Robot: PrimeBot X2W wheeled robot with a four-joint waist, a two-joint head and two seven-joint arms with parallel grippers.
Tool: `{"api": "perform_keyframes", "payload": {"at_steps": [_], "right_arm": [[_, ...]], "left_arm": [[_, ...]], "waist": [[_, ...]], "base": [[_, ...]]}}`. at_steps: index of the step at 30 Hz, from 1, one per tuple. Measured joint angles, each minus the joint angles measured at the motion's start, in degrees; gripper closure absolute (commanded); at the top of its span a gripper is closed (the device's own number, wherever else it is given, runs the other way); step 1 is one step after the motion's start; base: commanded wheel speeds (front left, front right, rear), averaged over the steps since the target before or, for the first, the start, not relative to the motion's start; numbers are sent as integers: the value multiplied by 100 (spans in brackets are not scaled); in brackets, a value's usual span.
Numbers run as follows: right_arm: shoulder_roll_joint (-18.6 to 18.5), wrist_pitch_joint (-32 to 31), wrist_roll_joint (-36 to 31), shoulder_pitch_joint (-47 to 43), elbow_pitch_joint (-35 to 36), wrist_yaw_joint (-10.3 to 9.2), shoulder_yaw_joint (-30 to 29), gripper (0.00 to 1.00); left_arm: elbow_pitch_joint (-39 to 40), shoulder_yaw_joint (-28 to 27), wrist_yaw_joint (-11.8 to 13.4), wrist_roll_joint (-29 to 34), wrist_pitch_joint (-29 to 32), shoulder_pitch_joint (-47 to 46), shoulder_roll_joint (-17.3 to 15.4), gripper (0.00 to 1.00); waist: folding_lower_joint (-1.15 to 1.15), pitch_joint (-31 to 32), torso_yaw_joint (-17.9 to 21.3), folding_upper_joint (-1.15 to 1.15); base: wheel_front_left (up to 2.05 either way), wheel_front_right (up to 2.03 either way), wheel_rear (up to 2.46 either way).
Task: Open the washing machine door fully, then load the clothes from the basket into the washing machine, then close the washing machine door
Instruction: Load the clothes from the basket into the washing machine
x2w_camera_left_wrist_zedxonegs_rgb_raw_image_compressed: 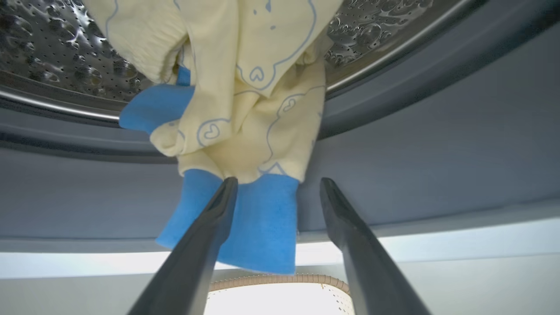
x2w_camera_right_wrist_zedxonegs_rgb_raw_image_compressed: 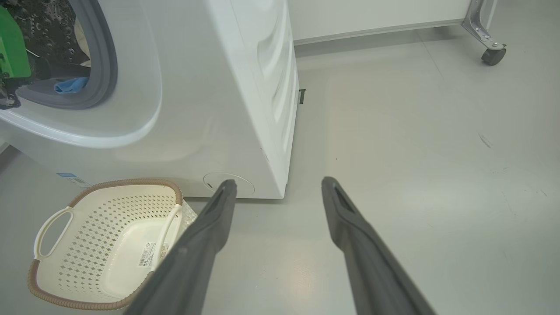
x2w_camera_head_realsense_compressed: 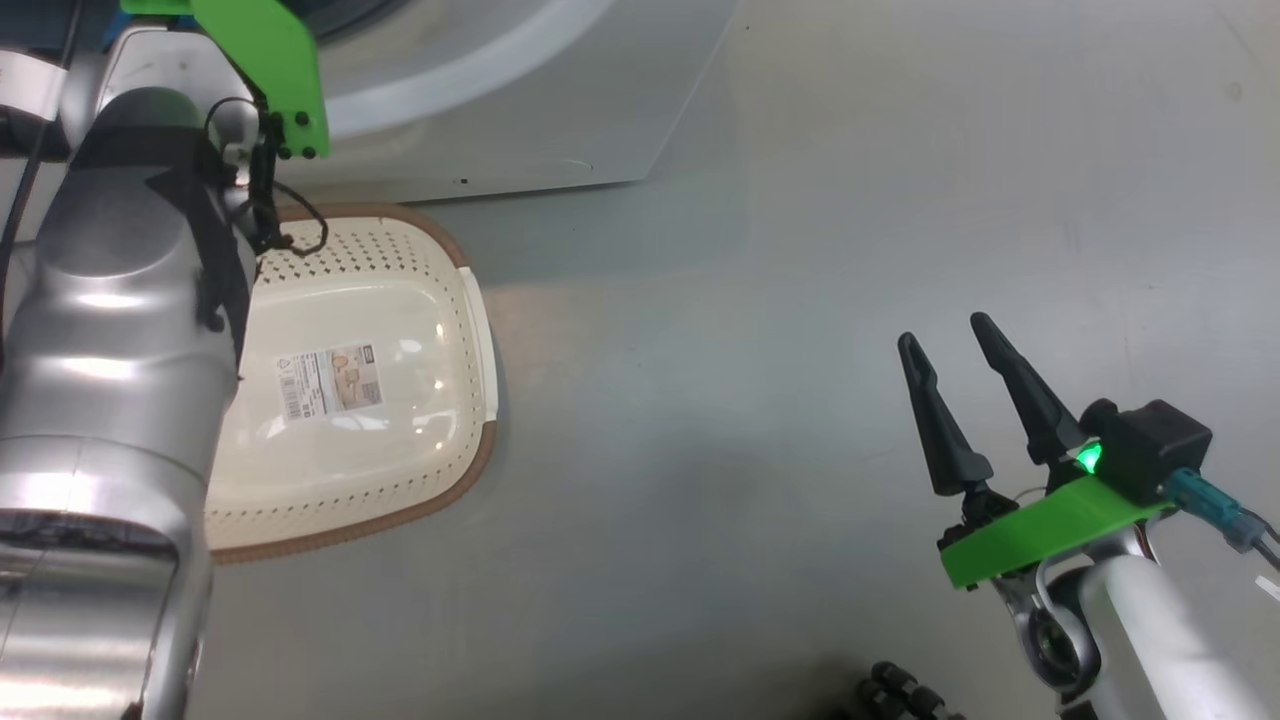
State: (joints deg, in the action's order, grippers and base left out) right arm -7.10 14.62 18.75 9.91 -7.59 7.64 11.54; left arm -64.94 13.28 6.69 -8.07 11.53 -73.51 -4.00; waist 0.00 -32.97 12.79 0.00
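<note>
Directly ahead of the left gripper (x2w_camera_left_wrist_zedxonegs_rgb_raw_image_compressed: pixel 278 180), spread wide and gripping nothing, the clothes (x2w_camera_left_wrist_zedxonegs_rgb_raw_image_compressed: pixel 245 87) droop from the drum (x2w_camera_left_wrist_zedxonegs_rgb_raw_image_compressed: pixel 52 43) over the grey lip (x2w_camera_left_wrist_zedxonegs_rgb_raw_image_compressed: pixel 437 131) of the washing machine (x2w_camera_right_wrist_zedxonegs_rgb_raw_image_compressed: pixel 210 109), well away from the equally open right gripper (x2w_camera_head_realsense_compressed: pixel 944 330).

Basket (x2w_camera_head_realsense_compressed: pixel 440 440) on grey floor (x2w_camera_head_realsense_compressed: pixel 750 350) at left, label sticker (x2w_camera_head_realsense_compressed: pixel 327 381) on its bottom. Silver left forearm (x2w_camera_head_realsense_compressed: pixel 110 330) overlaps basket's left side. White washing machine (x2w_camera_head_realsense_compressed: pixel 520 120) just beyond basket. Right gripper (x2w_camera_head_realsense_compressed: pixel 945 332) lower right, well apart from basket, fingers spread, above bare floor.
</note>
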Motion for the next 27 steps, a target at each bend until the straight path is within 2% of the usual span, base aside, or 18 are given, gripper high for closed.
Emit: {"api": "perform_keyframes", "payload": {"at_steps": [8,9,10,11,12,13,14,19,27], "right_arm": [[0,1,43,12,1,0,19,0],[0,0,43,12,1,0,19,0],[0,0,43,12,1,0,19,0],[0,1,43,13,2,0,19,0],[0,1,43,13,2,0,19,0],[0,1,43,15,2,0,19,0],[0,0,43,17,2,0,19,0],[1,1,43,57,2,0,23,0],[2,1,58,103,3,0,156,0]], "left_arm": [[-334,58,101,22,-120,-204,-99,0],[-368,63,101,26,-145,-213,-108,22],[-387,69,101,27,-169,-237,-111,35],[-421,81,102,27,-169,-266,-112,52],[-450,97,102,27,-180,-291,-118,52],[-466,115,115,30,-229,-307,-130,80],[-478,138,142,40,-264,-320,-143,100],[-593,170,162,51,-358,-397,-223,100],[-648,159,441,48,-692,-544,-419,100]], "waist": [[0,-91,119,0],[0,-106,128,0],[0,-120,133,0],[0,-135,136,0],[0,-150,137,0],[0,-163,138,0],[0,-175,139,0],[0,-206,143,0],[0,-263,251,0]], "base": [[0,0,0],[0,0,0],[0,0,0],[0,0,0],[0,0,0],[0,0,0],[0,0,0],[0,0,0],[0,0,0]]}}
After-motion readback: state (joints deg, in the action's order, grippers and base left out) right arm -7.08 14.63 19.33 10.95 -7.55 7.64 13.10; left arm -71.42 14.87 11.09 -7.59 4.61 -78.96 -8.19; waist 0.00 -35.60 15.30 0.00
